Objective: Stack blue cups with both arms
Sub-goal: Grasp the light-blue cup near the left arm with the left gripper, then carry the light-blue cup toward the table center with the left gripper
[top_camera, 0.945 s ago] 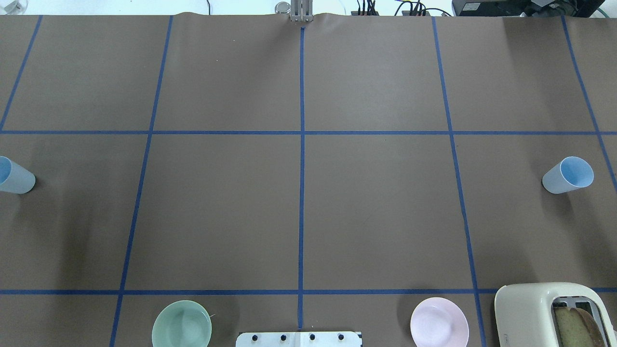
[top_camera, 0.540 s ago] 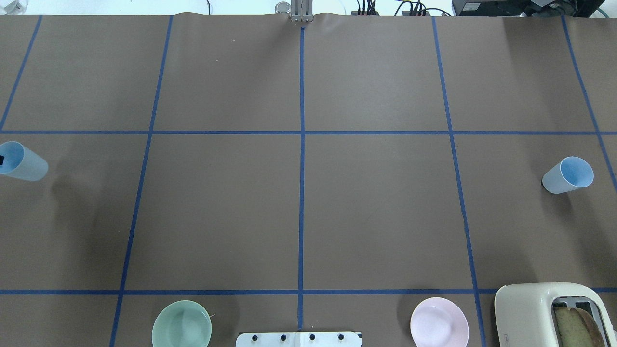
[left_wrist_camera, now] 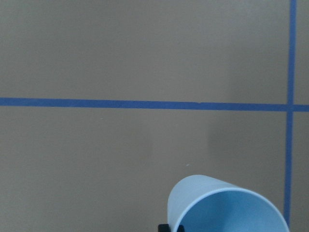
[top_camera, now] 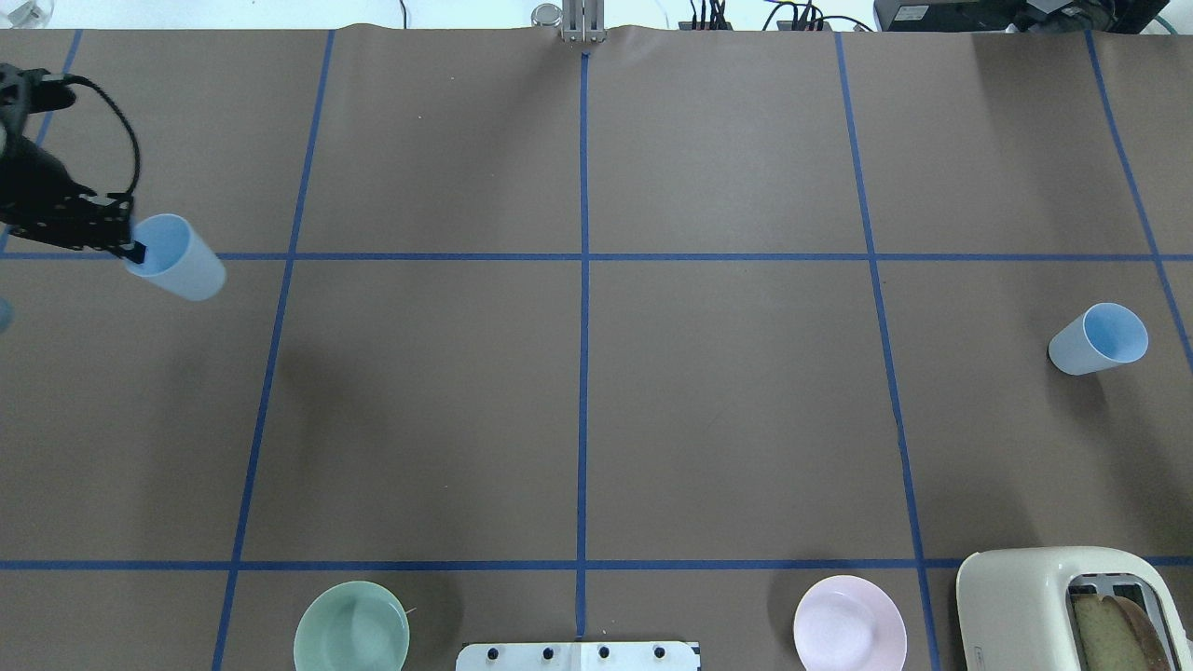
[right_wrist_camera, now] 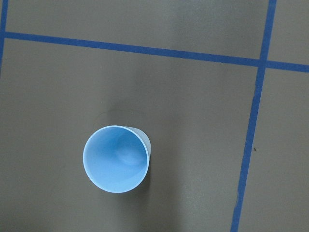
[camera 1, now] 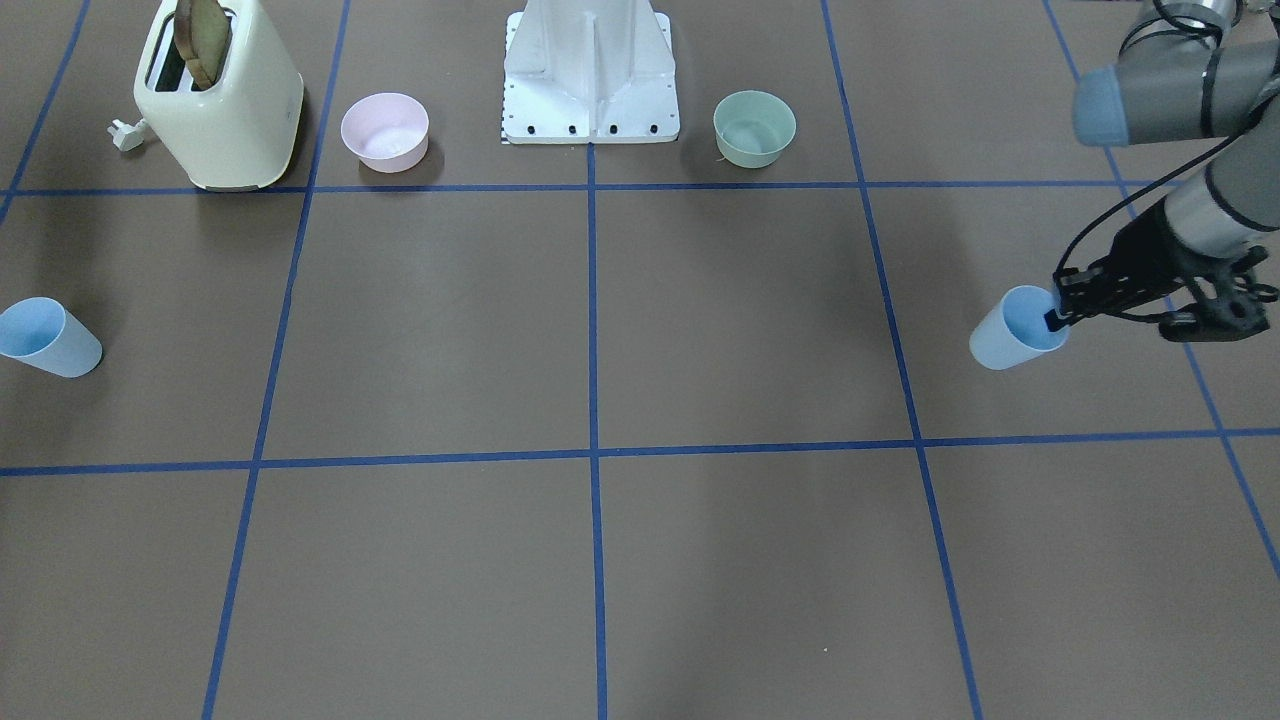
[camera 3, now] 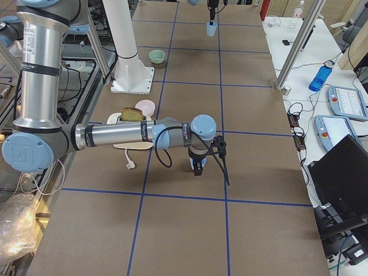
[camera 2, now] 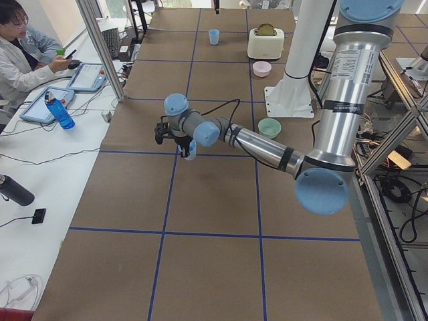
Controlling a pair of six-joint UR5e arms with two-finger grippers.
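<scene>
LEFT ARM HOLDS FIRST CUP: My left end effector (top_camera: pixel 135 251) is clamped on the rim of one blue cup (top_camera: pixel 179 270), one finger inside, at the upper left of the overhead frame. The cup hangs tilted, seemingly clear of the surface (top_camera: pixel 596 401). The other cup (top_camera: pixel 1100 337) stands upright at the right edge, beneath my right end effector (camera 3: pixel 198 168), whose jaws I cannot make out. The plastic looks light, stiff and smooth, so it is likely slippery and best pinched at the rim wall.
</scene>
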